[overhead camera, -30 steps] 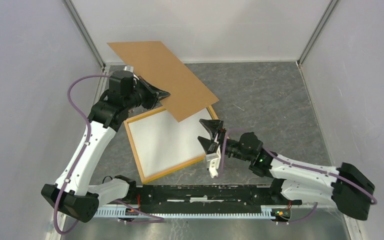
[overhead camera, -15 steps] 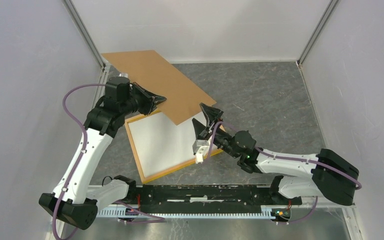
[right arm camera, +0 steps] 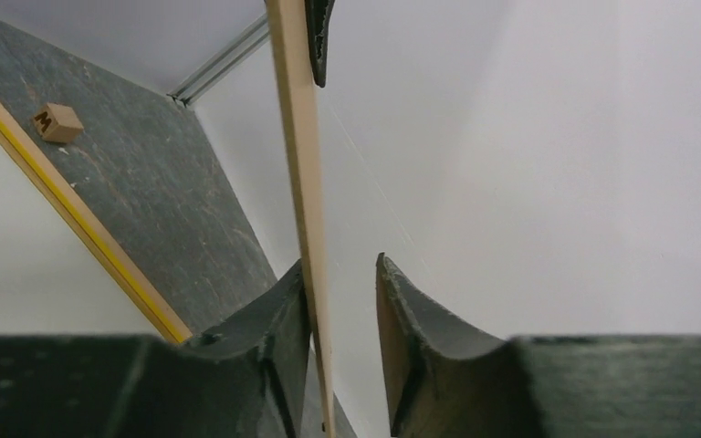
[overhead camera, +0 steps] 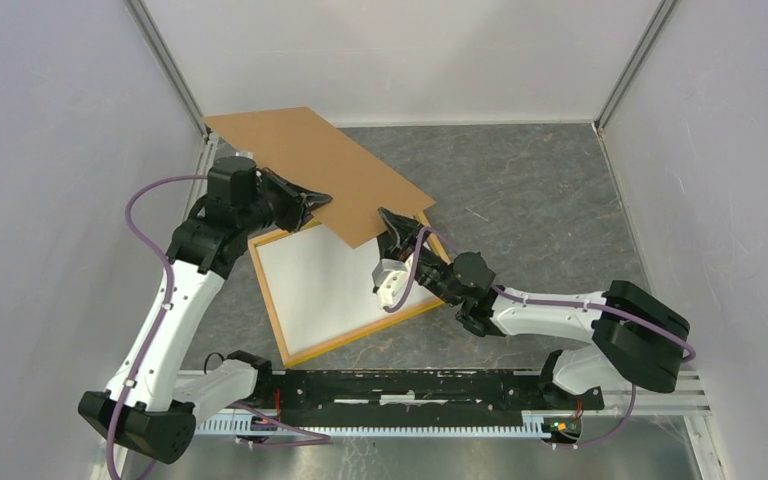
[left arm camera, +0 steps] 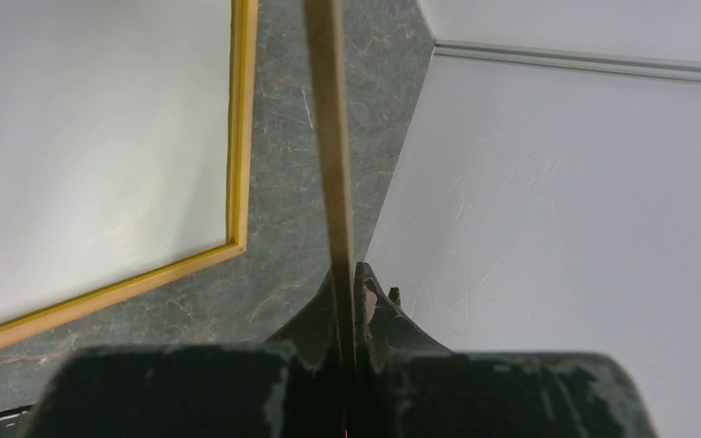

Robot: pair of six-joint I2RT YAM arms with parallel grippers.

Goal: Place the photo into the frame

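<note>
Brown backing board [overhead camera: 330,165], top view: tilted above the far end of the frame [overhead camera: 265,290]. Left gripper [overhead camera: 310,205] is on its left edge, right gripper [overhead camera: 397,232] at its near right edge. The frame lies flat just below both, long axis running left to right, with a white sheet [overhead camera: 330,285] inside. Photo face-down? Cannot tell.

Left wrist: jaws clamped tight on the board edge.

Right wrist: jaws half-closed astride the board edge, one finger touching, the other apart. No grip yet, I judge.

The top camera looks down from high above the brown board [overhead camera: 310,160] and sees the whole bench [overhead camera: 540,200]. Both wrist cameras sit right at the board's edge. All views share the frame [overhead camera: 269,300].
</note>
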